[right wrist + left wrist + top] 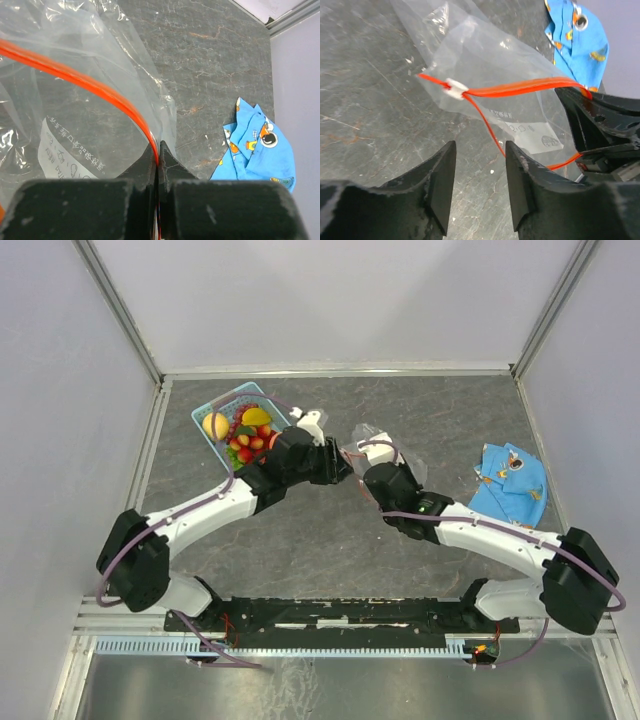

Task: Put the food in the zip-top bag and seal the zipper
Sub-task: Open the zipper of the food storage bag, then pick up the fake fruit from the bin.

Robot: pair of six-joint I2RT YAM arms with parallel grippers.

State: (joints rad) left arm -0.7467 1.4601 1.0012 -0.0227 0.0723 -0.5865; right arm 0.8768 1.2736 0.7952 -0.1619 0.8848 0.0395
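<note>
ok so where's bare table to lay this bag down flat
Bare table lies near, just ahead of the base rail, and far, between the basket and blue cloth. Crowded at centre, where the left hand and right hand meet at the bag.

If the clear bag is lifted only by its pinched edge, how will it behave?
Probably floppy: the zip-top bag is thin and creased, so it should sag from the right gripper. Likely light, since it looks empty.

The bag (pixel 372 432) lay between the left pincer (pixel 480 172) and right pincer (pixel 158 150); the basket (pixel 214 406), fruit (pixel 250 436) in it, sat left of the left, the cloth (pixel 510 485) right of the right.
</note>
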